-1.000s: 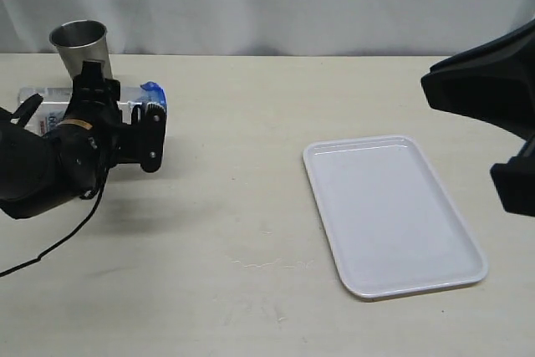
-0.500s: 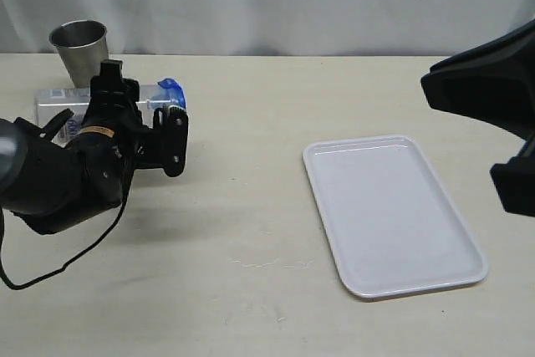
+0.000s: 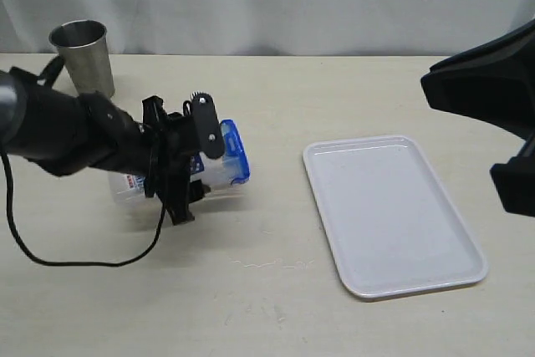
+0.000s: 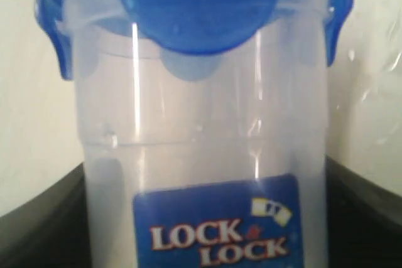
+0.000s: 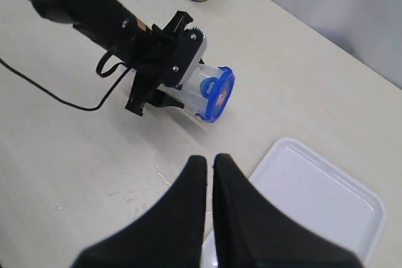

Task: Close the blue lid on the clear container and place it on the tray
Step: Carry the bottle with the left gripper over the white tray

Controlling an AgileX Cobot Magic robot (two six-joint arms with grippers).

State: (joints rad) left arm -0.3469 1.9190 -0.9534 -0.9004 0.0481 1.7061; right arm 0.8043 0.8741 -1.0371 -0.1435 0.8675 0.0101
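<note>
The clear container (image 3: 219, 175) with its blue-white-red label lies on its side, held across the body by my left gripper (image 3: 194, 169), whose jaws are shut on it. The blue lid (image 3: 236, 152) sits on its mouth and faces the tray (image 3: 393, 215), which lies flat and white to the right. In the left wrist view the container (image 4: 201, 136) fills the frame, the lid (image 4: 207, 10) at its far end. My right gripper (image 5: 209, 161) hangs shut and empty over the table by the tray's corner (image 5: 320, 199), looking down on the container (image 5: 195, 89) and its lid (image 5: 221, 95).
A grey steel cup (image 3: 82, 54) stands at the back left near the white backdrop. A black cable (image 3: 50, 257) trails from the left arm across the table. The right arm's black body (image 3: 493, 98) fills the right edge.
My left gripper has carried the container away from the steel cup, forward and to the right towards the tray. The right arm has not moved.
</note>
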